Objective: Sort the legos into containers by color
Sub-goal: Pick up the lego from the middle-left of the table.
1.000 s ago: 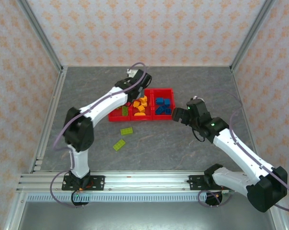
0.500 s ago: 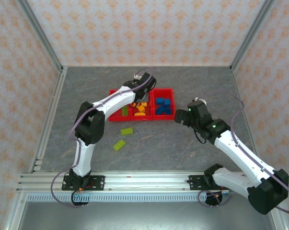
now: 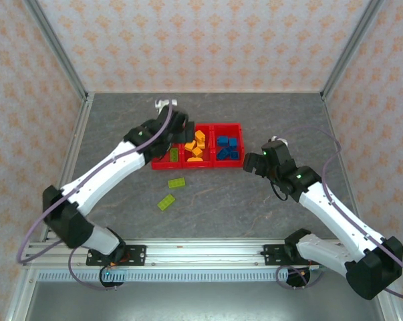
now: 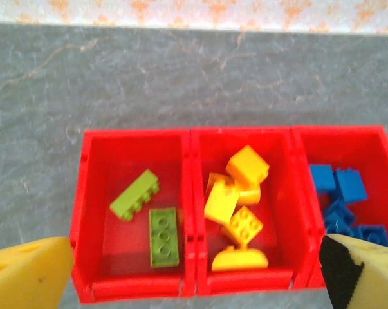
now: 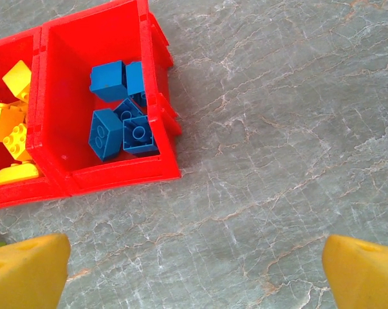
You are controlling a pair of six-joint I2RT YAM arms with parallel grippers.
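The left arm [image 3: 107, 175] reaches forward from an elbow set out to the left. The left gripper [image 3: 177, 129] points down, fingers [image 4: 26, 273] spread wide. The right arm [image 3: 328, 207] angles inward, and the right gripper [image 3: 253, 162] is also spread wide and empty.

Tray [image 3: 162, 162]: stood mid-worktop [image 3: 221, 207], three compartments in a row.
- Left compartment [image 4: 107, 167]: rear brick [image 4: 134, 194], with front brick [image 4: 163, 236] before it to the right.
- Middle compartment [image 4: 277, 167]: heap of bricks [image 4: 235, 199].
- Right compartment [image 4: 367, 145]: cluster of bricks [image 4: 340, 193].
- Worktop before the tray's left end: far loose brick [image 3: 176, 182] and near loose brick [image 3: 166, 201].
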